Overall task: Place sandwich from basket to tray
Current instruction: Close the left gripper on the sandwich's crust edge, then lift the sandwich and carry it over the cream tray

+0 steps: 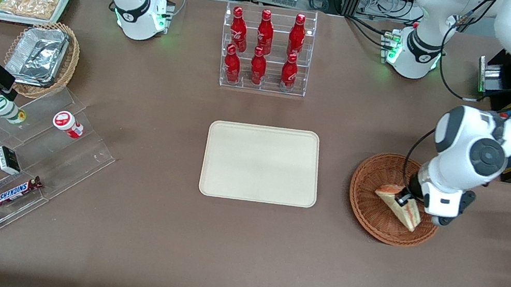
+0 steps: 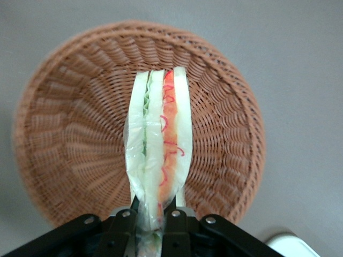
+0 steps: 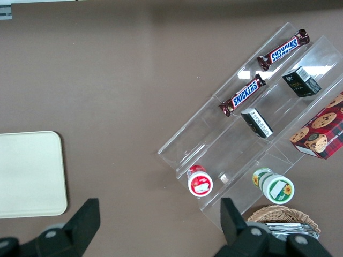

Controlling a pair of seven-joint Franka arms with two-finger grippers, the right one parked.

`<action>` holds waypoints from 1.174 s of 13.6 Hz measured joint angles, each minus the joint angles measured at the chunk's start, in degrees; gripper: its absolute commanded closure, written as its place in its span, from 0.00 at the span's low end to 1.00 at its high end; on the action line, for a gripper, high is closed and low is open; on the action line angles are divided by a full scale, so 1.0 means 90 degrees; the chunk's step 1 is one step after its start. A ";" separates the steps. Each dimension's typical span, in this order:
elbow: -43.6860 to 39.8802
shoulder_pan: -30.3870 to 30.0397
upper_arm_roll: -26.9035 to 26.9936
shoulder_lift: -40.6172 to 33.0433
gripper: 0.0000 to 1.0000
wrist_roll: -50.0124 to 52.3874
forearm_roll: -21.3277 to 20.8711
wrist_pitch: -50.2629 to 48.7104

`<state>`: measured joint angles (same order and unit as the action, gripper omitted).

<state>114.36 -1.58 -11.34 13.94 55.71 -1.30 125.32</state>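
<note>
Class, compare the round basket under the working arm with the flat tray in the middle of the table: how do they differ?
The basket is round, reddish-brown woven wicker; the tray is rectangular, smooth and cream. The basket has raised sloping walls; the tray has only a low rim. The gripper holds the sandwich over the basket; the tray holds nothing. Both rest on the brown table.

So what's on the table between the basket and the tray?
Nothing: in the front view only bare brown table lies between the basket and the tray. The gripper holds the sandwich over the basket.
</note>
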 measured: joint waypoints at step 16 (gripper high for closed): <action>-0.1946 0.3676 -0.0122 0.1184 0.94 -0.0088 -0.0246 -0.1167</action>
<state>96.85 31.51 -12.44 24.59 54.91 -3.52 114.82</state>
